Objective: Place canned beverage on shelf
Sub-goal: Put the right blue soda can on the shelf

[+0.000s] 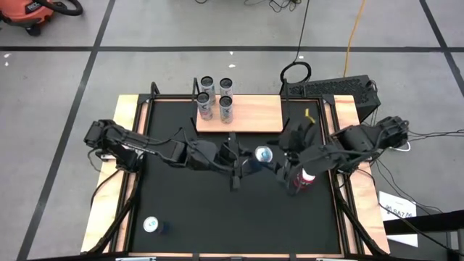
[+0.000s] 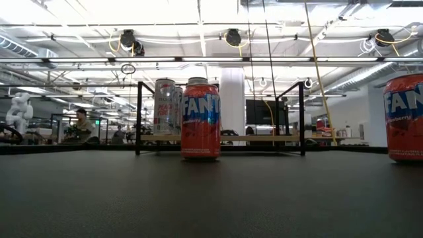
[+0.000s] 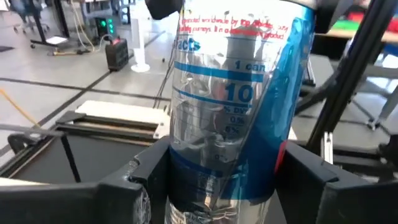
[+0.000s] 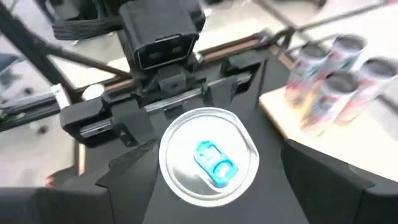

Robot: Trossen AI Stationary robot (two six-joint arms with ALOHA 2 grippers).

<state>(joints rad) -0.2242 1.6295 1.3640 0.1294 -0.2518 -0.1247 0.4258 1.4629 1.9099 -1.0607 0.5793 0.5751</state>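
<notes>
A silver and blue can (image 1: 263, 154) with a blue tab is at the table's middle, in front of the shelf (image 1: 254, 116). The shelf is a light-wood board with black uprights, and several cans (image 1: 215, 98) stand on its left end. My left gripper (image 1: 250, 161) reaches in from the table's left and is shut on the can (image 3: 230, 106). My right gripper (image 1: 283, 165) comes from the right and is open. Its fingers (image 4: 124, 186) stand on either side of the can's top (image 4: 208, 155), apart from it. Neither gripper shows in the low view. My left gripper pinches the can's lower body (image 3: 186, 168) between its two fingers (image 3: 146, 174), one on each side. The fingers come level from the table's left. The can stands about upright in the hold. Whether its base is on the table I cannot tell.
A red can (image 1: 306, 177) stands close beside my right arm, and another can (image 1: 152, 225) stands at the near left. The low view shows two orange Fanta cans (image 2: 200, 119) (image 2: 404, 119) on the table before the shelf (image 2: 264, 139). The shelf's right half is bare board.
</notes>
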